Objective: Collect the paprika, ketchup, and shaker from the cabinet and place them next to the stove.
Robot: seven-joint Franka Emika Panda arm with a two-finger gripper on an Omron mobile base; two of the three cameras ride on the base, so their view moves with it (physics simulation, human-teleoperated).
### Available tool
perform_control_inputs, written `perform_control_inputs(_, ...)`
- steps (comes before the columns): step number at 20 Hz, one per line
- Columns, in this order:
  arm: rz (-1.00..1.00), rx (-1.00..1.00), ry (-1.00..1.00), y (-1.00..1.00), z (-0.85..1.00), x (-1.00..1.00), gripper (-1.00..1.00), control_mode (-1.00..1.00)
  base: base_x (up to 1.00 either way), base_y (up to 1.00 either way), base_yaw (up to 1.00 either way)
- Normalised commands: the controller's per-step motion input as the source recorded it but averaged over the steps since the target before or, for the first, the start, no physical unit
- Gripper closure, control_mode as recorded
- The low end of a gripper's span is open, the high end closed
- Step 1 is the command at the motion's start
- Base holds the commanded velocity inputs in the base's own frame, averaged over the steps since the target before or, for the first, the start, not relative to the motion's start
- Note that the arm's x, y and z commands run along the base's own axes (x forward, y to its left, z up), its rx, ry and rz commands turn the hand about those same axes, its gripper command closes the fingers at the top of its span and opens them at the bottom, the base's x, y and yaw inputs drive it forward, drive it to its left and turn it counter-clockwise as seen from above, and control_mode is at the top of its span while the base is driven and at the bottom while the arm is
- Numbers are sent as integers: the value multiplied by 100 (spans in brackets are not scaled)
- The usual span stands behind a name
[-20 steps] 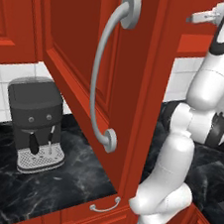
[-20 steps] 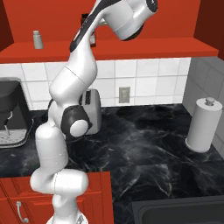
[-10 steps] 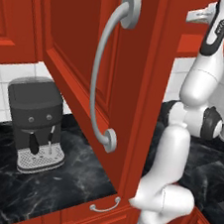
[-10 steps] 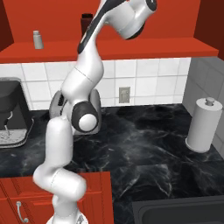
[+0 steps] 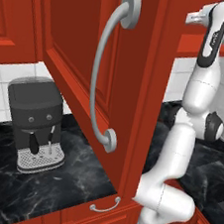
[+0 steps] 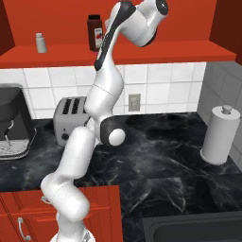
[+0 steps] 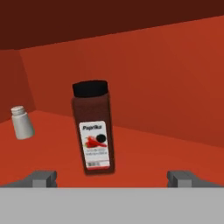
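The paprika (image 7: pixel 93 129), a dark-red jar with a black lid and a white label, stands on the shelf of the open red cabinet (image 6: pixel 151 52) straight ahead of my gripper (image 7: pixel 114 178). The gripper is open, its fingertips (image 7: pixel 43 178) wide apart and short of the jar. The paprika (image 6: pixel 95 32) sits just left of my raised hand. The shaker (image 7: pixel 22 123), a small light grey cylinder, stands apart to the left on the same shelf (image 6: pixel 41 43). My gripper (image 5: pixel 192 17) reaches in at shelf height. The ketchup and the stove are out of view.
The cabinet's open door (image 5: pixel 71 53) with its long curved handle (image 5: pixel 101 77) hangs close on the arm's left. On the black counter stand a coffee machine (image 5: pixel 32 123), a toaster (image 6: pixel 71 118) and a paper towel roll (image 6: pixel 220 134). A dark recess (image 6: pixel 189 227) lies at the front right.
The arm's elbow and lower links have swung to the right while the hand stayed up at the shelf. The paprika now shows left of the forearm. The gripper stays open.
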Motion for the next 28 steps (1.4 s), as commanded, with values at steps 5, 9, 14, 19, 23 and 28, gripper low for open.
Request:
perform_control_inputs(5, 1, -13, 1, 22, 0, 30, -100, -100, 0, 0, 0)
perform_control_inputs(9, 0, -10, 4, 29, 0, 26, -100, -100, 0, 0, 0)
perform_control_inputs(14, 1, -6, 3, 26, 0, 8, -100, -100, 0, 0, 0)
perform_control_inputs(19, 3, -3, 0, 28, 0, 0, -100, -100, 0, 0, 0)
perform_control_inputs(23, 0, -2, 0, 24, 0, 1, -100, -100, 0, 0, 0)
perform_control_inputs(28, 0, 0, 1, 8, 0, 3, -100, -100, 0, 0, 0)
